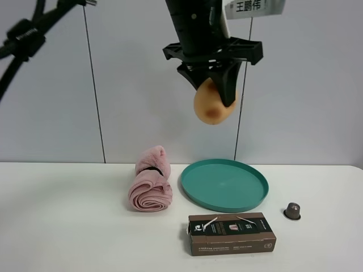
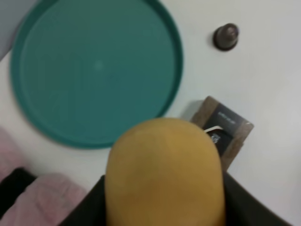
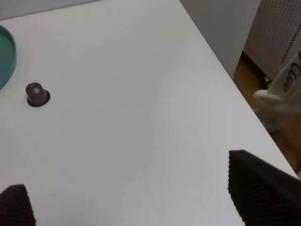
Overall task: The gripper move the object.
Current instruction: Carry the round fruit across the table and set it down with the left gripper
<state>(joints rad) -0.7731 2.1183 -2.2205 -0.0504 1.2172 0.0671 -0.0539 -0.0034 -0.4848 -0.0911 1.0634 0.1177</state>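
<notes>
The left gripper (image 1: 217, 93) is clamped on the object (image 1: 211, 109), holding it in the air; straight below the claw lies a teal plate (image 1: 195, 197), the object well above it, not in it; below and towards the camera is a brown box (image 1: 231, 233); below-left a pink towel (image 1: 150, 182); below-right a capsule (image 1: 292, 211); beyond that the right gripper (image 3: 136, 200) hangs with fingers apart, near the table (image 1: 57, 226) edge.

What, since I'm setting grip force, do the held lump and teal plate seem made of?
The object: matte yellow-orange skin with a reddish-brown blotch, potato-like; real or imitation, I cannot tell. The plate: smooth, evenly teal, slight sheen, probably plastic.
</notes>
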